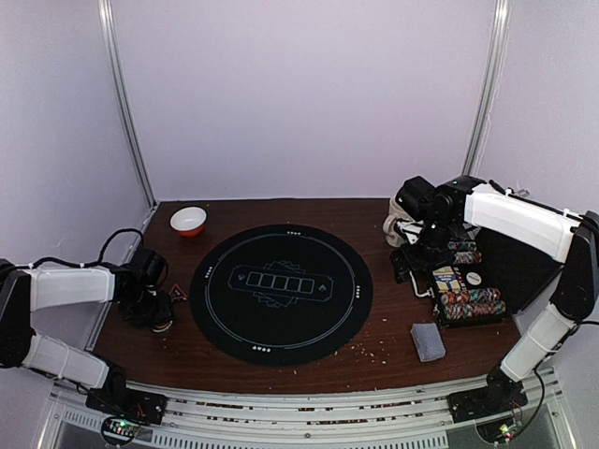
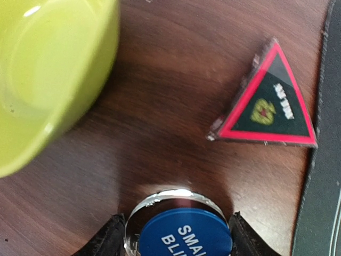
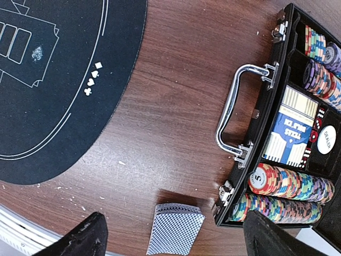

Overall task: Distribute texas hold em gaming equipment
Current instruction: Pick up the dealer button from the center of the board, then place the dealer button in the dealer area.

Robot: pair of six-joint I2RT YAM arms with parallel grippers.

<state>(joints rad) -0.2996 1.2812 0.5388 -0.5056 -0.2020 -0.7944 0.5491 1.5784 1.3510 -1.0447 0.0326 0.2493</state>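
L pincer (image 2: 177, 217) part-open, straddling blue small-blind disc (image 2: 184, 234) flat on desk (image 2: 160, 80), left of mat (image 2: 325, 186); tips at its rim, grip not confirmable. Disc sits dead between jaws. R pincer (image 3: 175, 216) wide, empty, above card deck (image 3: 175, 234).

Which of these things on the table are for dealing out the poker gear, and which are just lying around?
For the job: blue round small-blind disc; striped poker chips in the black case; grey-blue-backed card deck; red-edged triangle piece.
Lying about: white-and-orange bowl; yellow-green bowl.
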